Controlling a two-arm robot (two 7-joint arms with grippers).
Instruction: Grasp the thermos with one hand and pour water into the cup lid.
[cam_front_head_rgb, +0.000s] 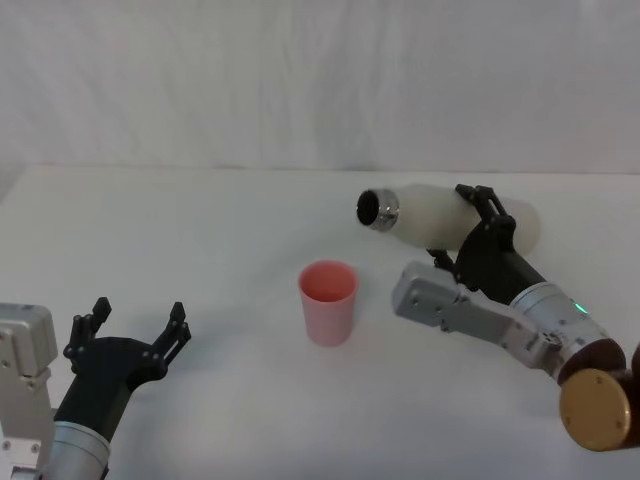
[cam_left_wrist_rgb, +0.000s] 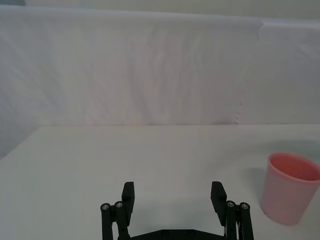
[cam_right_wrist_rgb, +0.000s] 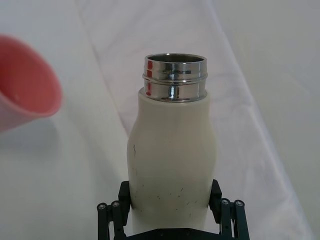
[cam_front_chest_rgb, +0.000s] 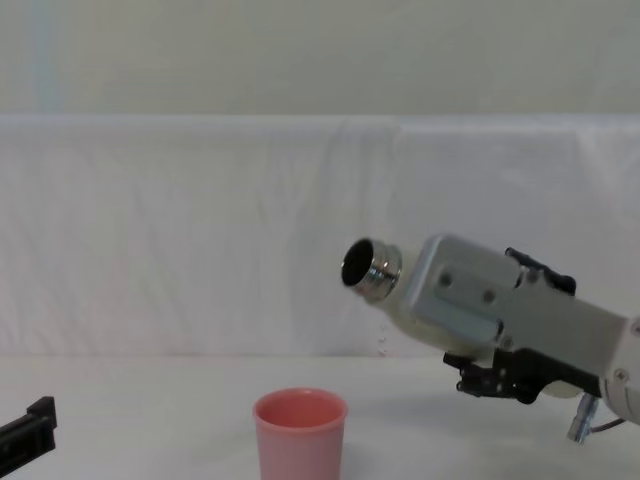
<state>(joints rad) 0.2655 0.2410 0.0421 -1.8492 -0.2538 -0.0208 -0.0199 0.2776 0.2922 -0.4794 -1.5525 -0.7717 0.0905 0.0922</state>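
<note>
One thermos (cam_front_head_rgb: 440, 215), cream-white with a steel neck, and no second bottle near it

One cup lid (cam_front_head_rgb: 328, 301), salmon pink, standing alone on the surface (cam_front_head_rgb: 200, 240)

Two tools: the left tool (cam_front_head_rgb: 140, 325) low at the robot's left with its two fingers spread apart, and the right tool (cam_front_head_rgb: 480, 215) with its fingers closed around the thermos body

One white surface carrying the lot, with one pale cloth backdrop (cam_front_head_rgb: 300, 80) behind it
</note>
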